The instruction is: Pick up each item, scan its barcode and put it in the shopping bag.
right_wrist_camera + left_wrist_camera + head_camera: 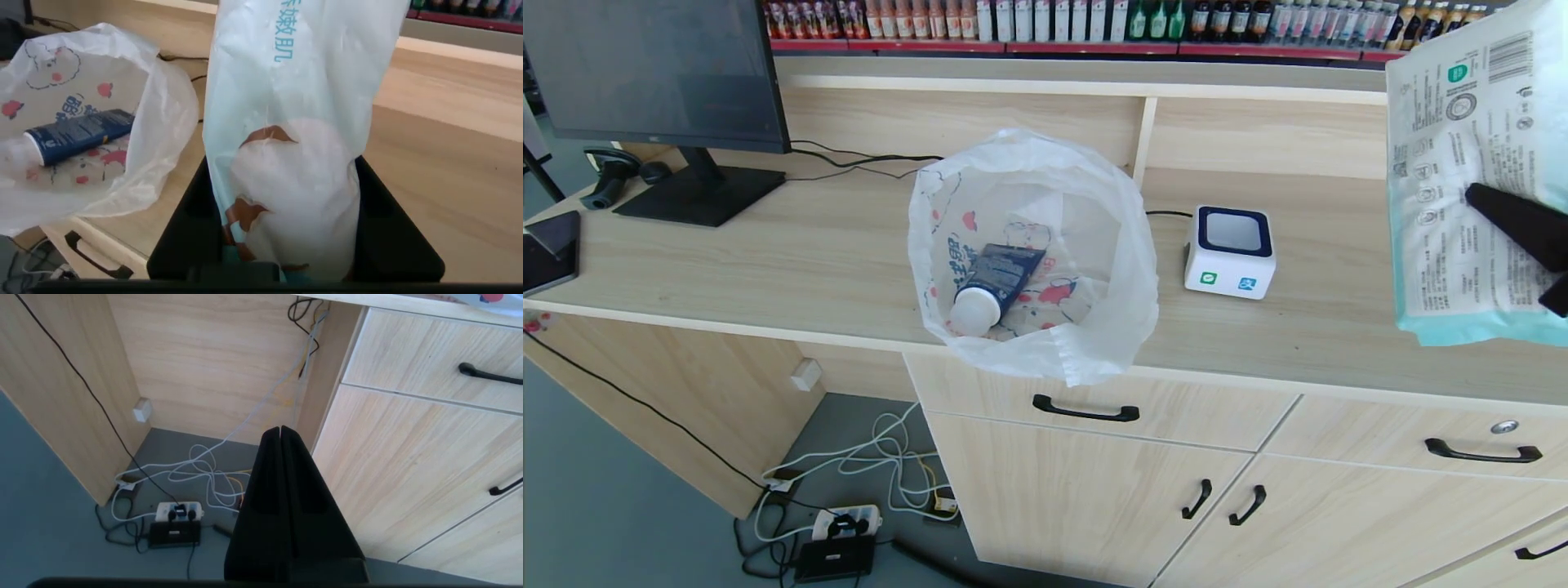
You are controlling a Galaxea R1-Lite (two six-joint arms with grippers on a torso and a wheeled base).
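Head view: white-and-teal package (1445,163) is held aloft at right, above counter (809,261), clamped between jaws of right gripper (290,204). Shopping bag (1127,245) is stood open on counter, blue tube (996,278) laid inside. Scanner (1229,251) is set just right of bag. Left gripper (280,457) is seen low before cabinet fronts, jaws pressed together.

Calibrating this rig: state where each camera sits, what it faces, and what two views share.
Head view: up high, looking down at counter, shopping bag, scanner; right hand holding a white pack shows.
Left wrist view: low by the cabinet, facing floor cables; shut left hand shows.
Right wrist view: above the counter, facing the pack in the right hand.
Head and right wrist share bag, tube, pack.
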